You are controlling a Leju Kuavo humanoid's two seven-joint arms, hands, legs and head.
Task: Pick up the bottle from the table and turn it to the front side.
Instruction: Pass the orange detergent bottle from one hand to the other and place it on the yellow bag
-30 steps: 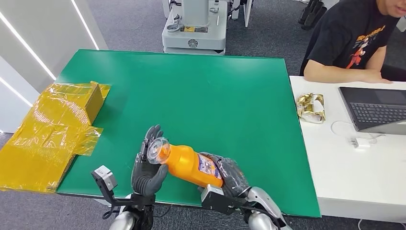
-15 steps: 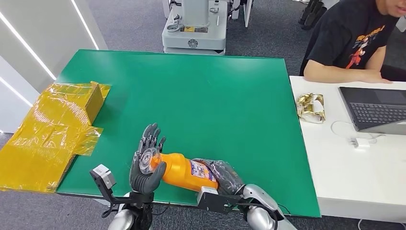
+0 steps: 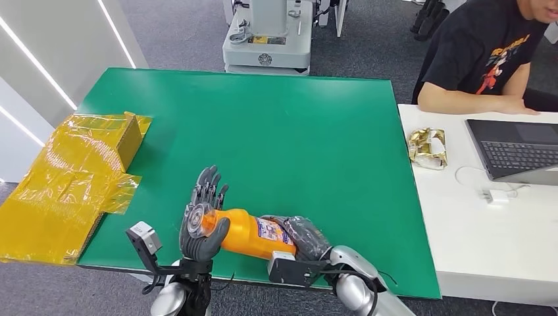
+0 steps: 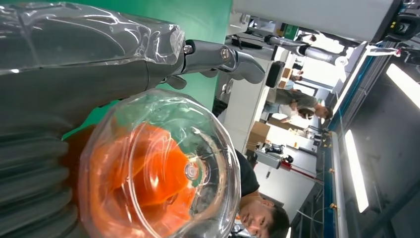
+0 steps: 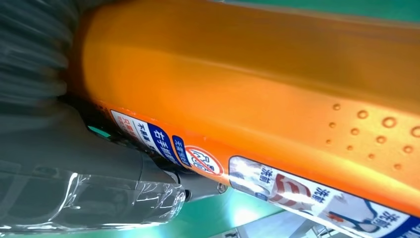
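green table (image 3: 276, 131) | yellow wrapped box (image 3: 92, 155) at left edge

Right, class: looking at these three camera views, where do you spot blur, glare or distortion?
Head view: evenly lit and sharp, with the orange bottle crisp. Left wrist view: the clear cap sits so near the lens that it looks swollen and soft, and the ceiling light strip is blown out white. Right wrist view: the bottle label is close and slightly smeared.

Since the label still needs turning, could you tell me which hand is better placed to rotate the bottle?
Probably the left robot hand: it cups the orange plastic bottle's clear cap end, while the right robot hand grips the base.
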